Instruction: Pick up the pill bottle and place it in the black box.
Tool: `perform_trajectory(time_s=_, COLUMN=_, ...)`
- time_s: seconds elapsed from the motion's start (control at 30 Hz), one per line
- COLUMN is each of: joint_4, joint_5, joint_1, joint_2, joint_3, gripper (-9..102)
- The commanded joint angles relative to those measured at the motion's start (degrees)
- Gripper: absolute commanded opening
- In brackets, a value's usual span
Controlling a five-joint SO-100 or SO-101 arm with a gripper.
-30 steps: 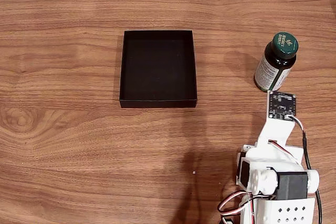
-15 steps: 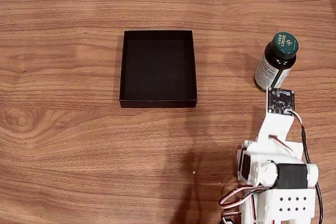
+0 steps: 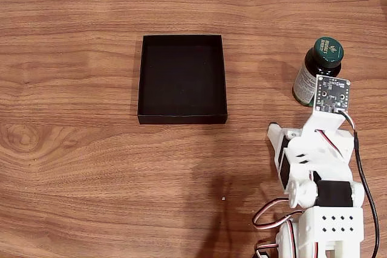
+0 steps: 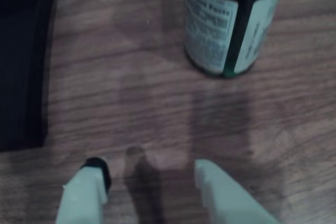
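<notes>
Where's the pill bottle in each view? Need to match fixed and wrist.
Fixed view: pill bottle stands upright at right, its lower part behind the arm's camera board.
Wrist view: top centre-right, cap cut off by the frame edge, ahead of the open gripper.
Shared landmark: black box, left of the bottle in both.
</notes>
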Motion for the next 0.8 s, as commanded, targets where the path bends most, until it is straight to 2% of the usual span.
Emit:
perform_trajectory(time_s=0.0, joint_4=-6.0, joint_5=-0.9, joint_1=-0.3, joint_2=-0.7, joint_3=-1.1, gripper=21)
perform_trajectory(time_s=0.2, joint_4=-15.6, joint_5=-3.4, joint_1=-0.4, joint_2=-2.5, joint_3=-1.1, gripper=25)
perform_trajectory(time_s=0.4, joint_4=-28.7, joint_5=-4.7, joint_1=1.5, joint_2=-9.1, joint_3=-1.1, gripper=28)
perform_trajectory(time_s=0.77, joint_4=-33.0, joint_5=-4.7, joint_1=7.7, joint_2=-14.9, joint_3=-1.6, gripper=33)
